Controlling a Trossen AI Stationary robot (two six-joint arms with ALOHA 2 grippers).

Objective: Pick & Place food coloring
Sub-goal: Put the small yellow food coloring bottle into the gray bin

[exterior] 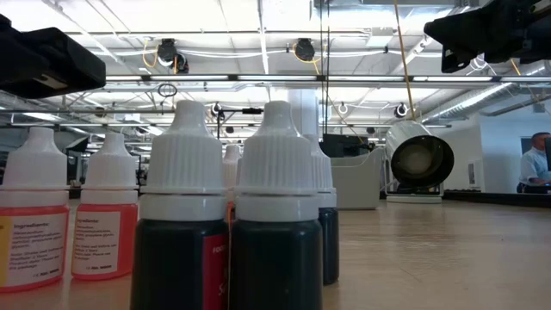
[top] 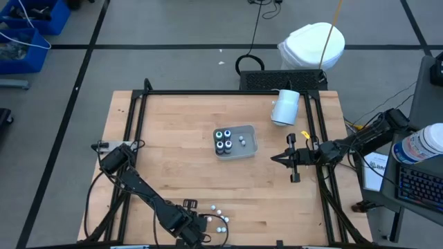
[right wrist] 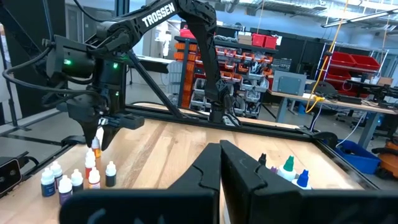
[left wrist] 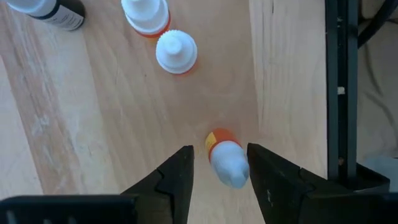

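Observation:
A cluster of small food coloring bottles (top: 218, 213) stands upright near the table's front edge: white caps, some with orange bodies (left wrist: 176, 51), some dark (exterior: 181, 215). My left gripper (left wrist: 221, 149) hangs over them, pointing down, part open around one orange bottle (right wrist: 96, 144). It shows above the others in the right wrist view. At the table's middle a grey tray (top: 250, 147) holds several dark bottles (top: 223, 140) with green and blue tops (right wrist: 289, 165). My right gripper (top: 273, 159) waits shut above the right side. My left gripper has the orange bottle between its two fingers at the white cap end (left wrist: 231, 169), coming from above. The cap lies against one finger (left wrist: 264, 177). The orange body (left wrist: 217, 138) stands upright below the fingers, on the table.
A large white cylinder (top: 285, 107) lies on its side at the far right of the table. Black frame rails (top: 138, 124) run along the table's sides, and one (left wrist: 339, 93) passes close by my left gripper. Bare wood lies between the front cluster and the tray.

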